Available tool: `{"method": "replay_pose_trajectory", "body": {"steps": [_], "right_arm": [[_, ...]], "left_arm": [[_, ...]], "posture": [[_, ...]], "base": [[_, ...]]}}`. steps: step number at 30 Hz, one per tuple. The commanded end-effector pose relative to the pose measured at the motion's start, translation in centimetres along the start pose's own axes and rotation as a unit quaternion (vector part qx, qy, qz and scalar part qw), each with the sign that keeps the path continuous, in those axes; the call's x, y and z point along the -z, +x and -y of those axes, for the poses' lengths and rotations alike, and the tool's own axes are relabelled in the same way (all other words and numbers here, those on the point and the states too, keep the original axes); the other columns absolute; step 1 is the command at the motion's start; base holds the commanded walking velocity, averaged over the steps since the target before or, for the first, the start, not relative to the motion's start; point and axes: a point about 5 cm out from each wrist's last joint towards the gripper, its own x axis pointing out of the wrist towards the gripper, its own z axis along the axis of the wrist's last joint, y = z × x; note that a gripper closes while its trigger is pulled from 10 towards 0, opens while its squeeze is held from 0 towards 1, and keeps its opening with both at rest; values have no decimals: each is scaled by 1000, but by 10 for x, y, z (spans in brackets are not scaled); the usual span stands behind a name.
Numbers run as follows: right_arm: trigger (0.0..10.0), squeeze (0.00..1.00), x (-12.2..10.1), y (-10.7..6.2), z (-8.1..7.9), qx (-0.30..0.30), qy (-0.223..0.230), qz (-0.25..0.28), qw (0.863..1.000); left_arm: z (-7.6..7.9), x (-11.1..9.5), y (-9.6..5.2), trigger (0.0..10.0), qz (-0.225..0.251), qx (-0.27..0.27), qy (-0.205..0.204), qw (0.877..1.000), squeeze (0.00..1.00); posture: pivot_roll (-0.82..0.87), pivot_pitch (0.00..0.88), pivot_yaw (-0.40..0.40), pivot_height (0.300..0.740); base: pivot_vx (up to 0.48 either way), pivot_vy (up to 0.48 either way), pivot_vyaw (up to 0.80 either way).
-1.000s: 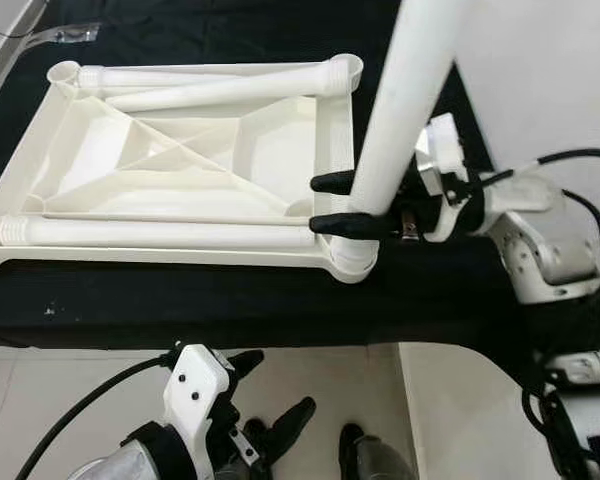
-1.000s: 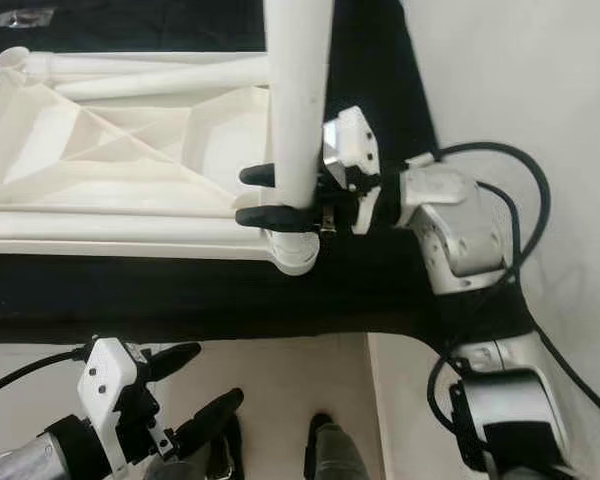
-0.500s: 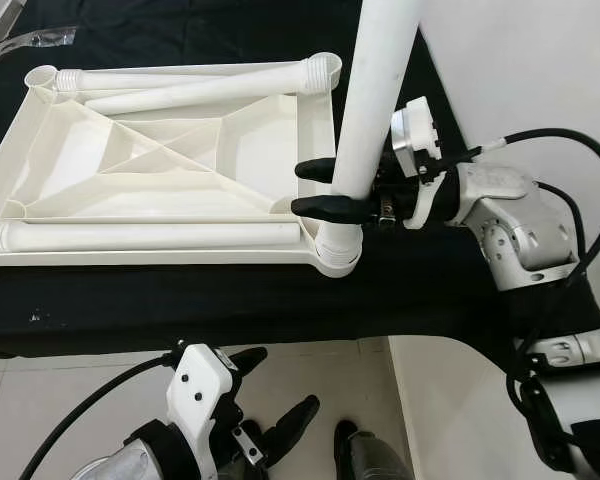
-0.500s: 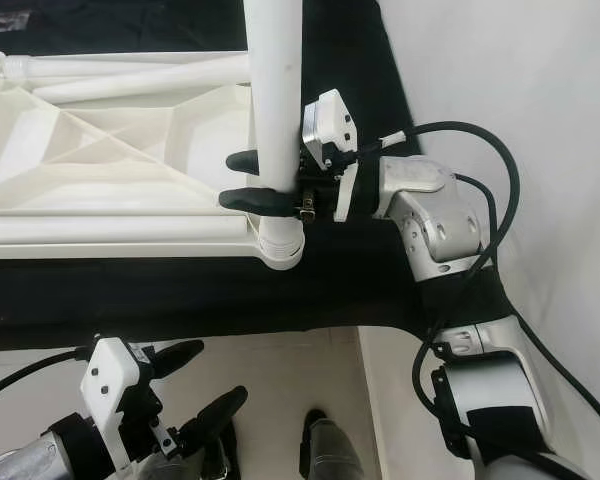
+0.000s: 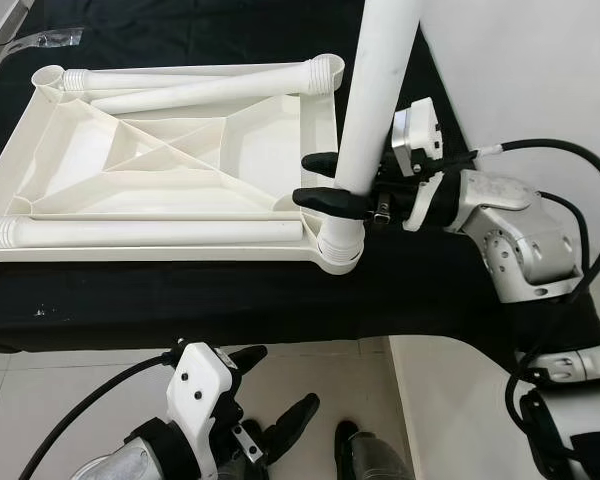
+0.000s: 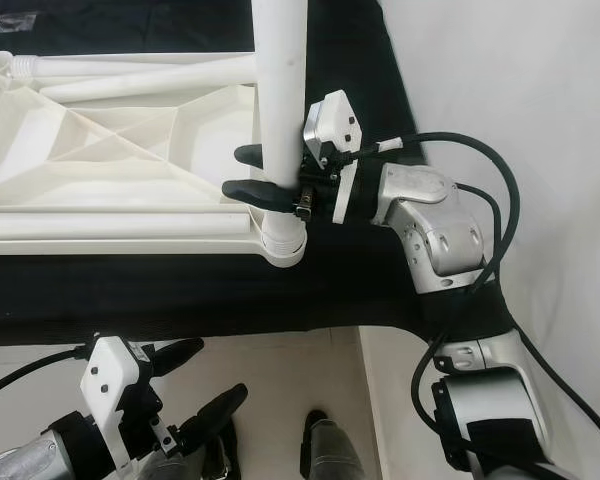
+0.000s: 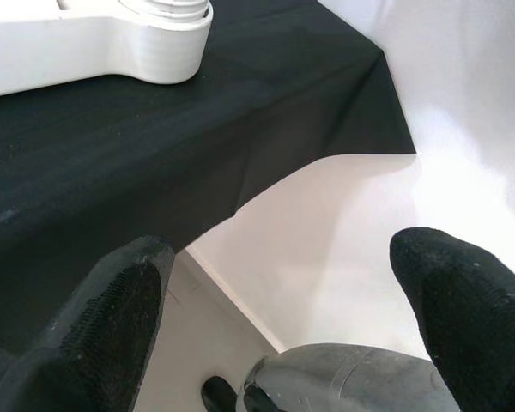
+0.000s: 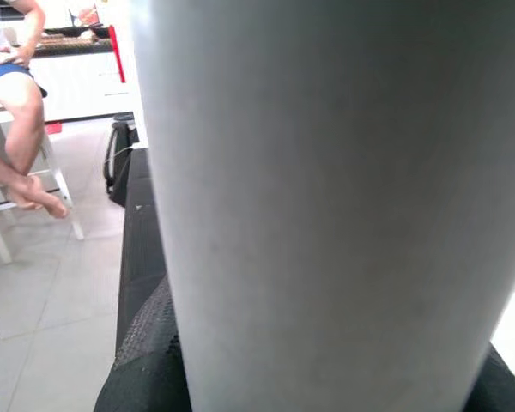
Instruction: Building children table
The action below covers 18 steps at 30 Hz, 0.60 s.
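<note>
Left eye view, nearest the robot: the left gripper (image 5: 270,395) hangs low over the pale tiled floor (image 5: 40,400), in front of the table edge, its two black fingers spread apart and holding nothing; the left wrist view shows those fingers (image 7: 112,318) wide apart with the black cloth's hanging edge beyond them. Past the floor, a black cloth (image 5: 180,300) covers the work surface. On it lies the white plastic tabletop (image 5: 180,170), upside down with its ribbed underside up. At its near right corner is a round socket (image 5: 338,258), and a white table leg (image 5: 375,110) stands upright in that socket, leaning slightly, its upper end running out of the top of the picture. The right gripper (image 5: 325,180) reaches in from the right and its fingers are clamped around the leg just above the socket, one finger on each side. The right wrist view has the leg (image 8: 326,197) pressed close before the camera, and at the side a seated person's legs (image 8: 17,146) on a white stool. A second loose leg (image 5: 150,232) lies along the near edge of the tabletop, and two more legs (image 5: 200,88) lie along its far edge. Right of the cloth is a plain white surface (image 5: 540,70).
</note>
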Motion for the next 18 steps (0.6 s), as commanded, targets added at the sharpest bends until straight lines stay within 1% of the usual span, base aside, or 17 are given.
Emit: {"method": "replay_pose_trajectory", "body": {"steps": [1, 2, 3, 4, 5, 6, 7, 8, 9, 10, 11, 12, 13, 14, 15, 17, 18], "right_arm": [[10000, 0, 30, -7, 0, 82, 38, -65, 994], [10000, 0, 32, -8, -1, 111, 42, -70, 990], [10000, 0, 32, -8, -1, 111, 42, -70, 990], [10000, 0, 41, -10, -3, 190, 35, -92, 977], [10000, 0, 49, -14, -5, 286, 11, -123, 950], [10000, 0, 49, -14, -5, 286, 11, -123, 950], [10000, 0, 56, -20, -11, 364, 6, -145, 920], [10000, 0, 56, -20, -11, 364, 6, -145, 920], [10000, 0, 60, -23, -24, 413, 13, -155, 897], [10000, 0, 60, -21, -35, 436, 30, -148, 887], [10000, 0, 59, -18, -42, 453, 49, -136, 879], [10000, 0, 59, -18, -42, 453, 49, -136, 879], [10000, 0, 58, -16, -45, 463, 60, -128, 875], [10000, 0, 58, -11, -48, 462, 65, -125, 875], [10000, 0, 58, -11, -48, 462, 65, -125, 875], [10000, 0, 60, -4, -54, 458, 75, -126, 877], [10000, 0, 61, -1, -56, 462, 80, -129, 874]], "left_arm": [[1, 7, 0, 10000, -11, 1, -11, 1000, 0], [1, 8, 0, 10000, -12, 1, -11, 1000, 0], [1, 8, 0, 10000, -12, 1, -11, 1000, 0], [1, 8, 0, 10000, -12, 1, -11, 1000, 0], [1, 9, 0, 10000, -12, 0, -10, 1000, 0], [1, 9, 0, 10000, -12, 0, -10, 1000, 0], [1, 9, 0, 10000, -11, -1, -10, 1000, 0], [1, 9, 0, 10000, -11, -1, -10, 1000, 0], [0, 8, 1, 10000, -10, -2, -10, 1000, 0], [-2, 8, 2, 10000, -8, -2, -10, 1000, 0], [-2, 9, 3, 10000, -8, -1, -10, 1000, 0], [-2, 9, 3, 10000, -8, -1, -10, 1000, 0], [-3, 9, 3, 10000, -8, 0, -10, 1000, 0], [-4, 10, 4, 10000, -9, 2, -9, 1000, 0], [-4, 10, 4, 10000, -9, 2, -9, 1000, 0], [-5, 11, 6, 10000, -10, 4, -7, 1000, 0], [-6, 12, 7, 10000, -9, 4, -6, 1000, 0]], "posture": [[-23, 377, 13, 740], [-23, 377, 13, 740], [-23, 377, 13, 740], [-27, 369, -1, 740], [-31, 367, 2, 740], [-31, 367, 2, 740], [-31, 367, 2, 740], [-31, 367, 2, 740], [-40, 371, 10, 740], [-48, 365, 15, 740], [-52, 358, 18, 740], [-52, 358, 18, 740], [-53, 352, 20, 740], [-51, 343, 24, 740], [-51, 343, 24, 740], [-51, 330, 23, 740], [-53, 325, 20, 740]], "base": [[0, 0, 0], [0, 0, 0], [0, 0, 0], [0, 0, 0], [0, 0, 0], [0, 0, 0], [0, 0, 0], [0, 0, 0], [0, 0, 0], [0, 0, 0], [0, 0, 0], [0, 0, 0], [0, 0, 0], [0, 0, 0], [0, 0, 0], [0, 0, 0], [0, 0, 0]]}}
